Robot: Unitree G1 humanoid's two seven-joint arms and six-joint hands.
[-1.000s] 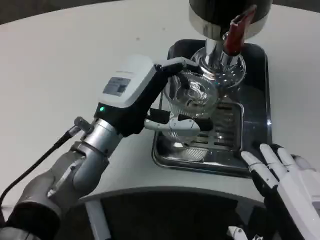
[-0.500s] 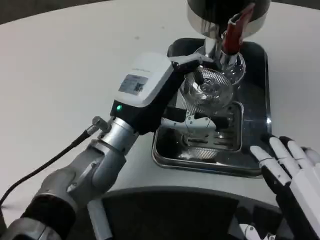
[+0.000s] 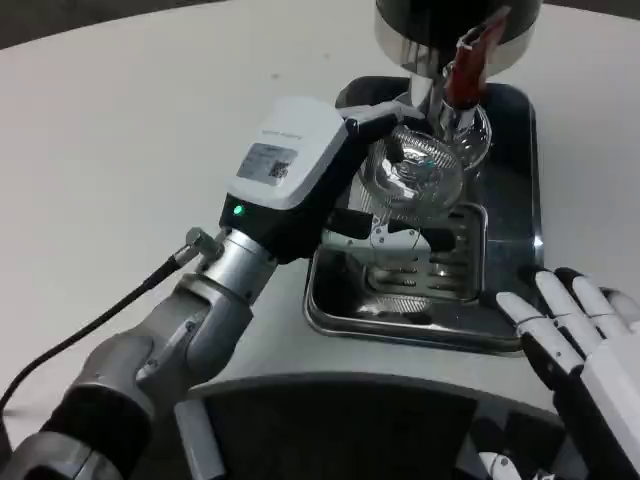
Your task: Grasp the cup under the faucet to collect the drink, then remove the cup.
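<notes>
The left hand [image 3: 345, 185], grasping the clear ribbed glass cup [image 3: 412, 180], has carried it up-frame to beneath the red-handled faucet [image 3: 462, 72]; filling can begin. The right hand [image 3: 570, 335] waits released, lower right.

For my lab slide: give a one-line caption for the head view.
Left hand holds a clear cup beneath the red-handled faucet over the drip tray; right hand waits open.

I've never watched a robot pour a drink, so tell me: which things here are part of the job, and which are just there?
Part of the job:
- clear cup, held by the left hand
- faucet with red handle
- drip tray under the cup

Just there:
- right hand, open near the table's edge
- black cable on the left arm
- white table
</notes>
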